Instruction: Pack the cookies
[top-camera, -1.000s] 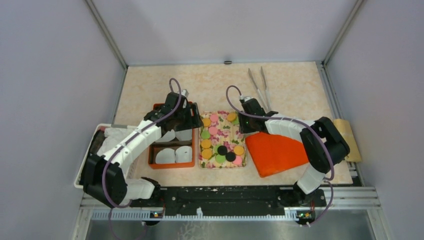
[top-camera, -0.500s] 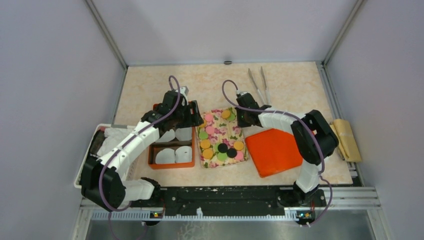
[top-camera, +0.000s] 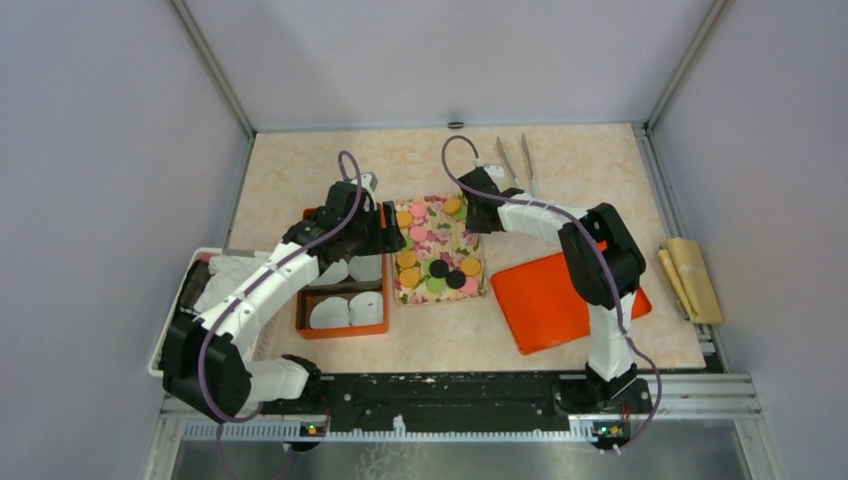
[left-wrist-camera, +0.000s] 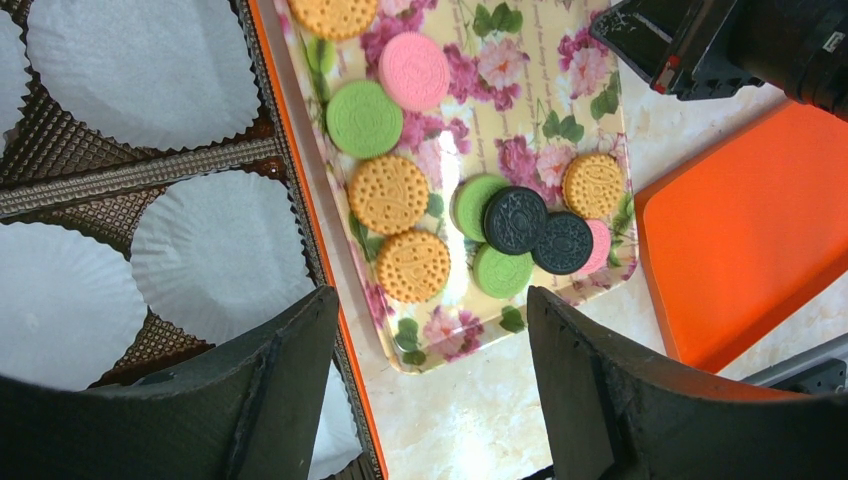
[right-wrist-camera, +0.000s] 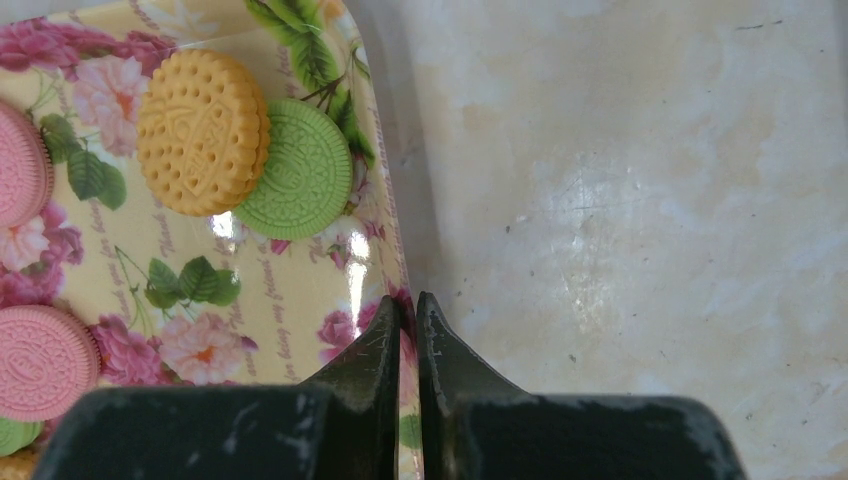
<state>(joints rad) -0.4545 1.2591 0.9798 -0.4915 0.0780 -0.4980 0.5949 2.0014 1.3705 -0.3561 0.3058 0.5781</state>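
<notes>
The cookies (top-camera: 440, 268) are orange, green, pink and black discs lying on a floral tray (top-camera: 440, 232) in the middle of the table. My right gripper (top-camera: 470, 215) is shut on the tray's far right rim; in the right wrist view its fingertips (right-wrist-camera: 409, 305) pinch the rim of the tray (right-wrist-camera: 290, 290) beside an orange cookie (right-wrist-camera: 200, 130) and a green one (right-wrist-camera: 300, 170). My left gripper (top-camera: 385, 235) hangs open above the gap between tray and orange box (top-camera: 340, 328). In the left wrist view it (left-wrist-camera: 432, 320) is empty, with the cookies (left-wrist-camera: 388, 193) beyond it.
The orange box holds white paper liners (left-wrist-camera: 210, 255). An orange lid (top-camera: 545, 300) lies right of the tray. Metal tongs (top-camera: 520, 165) rest at the back. A white bin (top-camera: 205, 280) sits at the left edge, and a tan bundle (top-camera: 690, 275) at the right edge.
My right gripper has closed on the tray's rim and moved toward the back, and the tray with the cookies has slid back with it. My left gripper has stayed open.
</notes>
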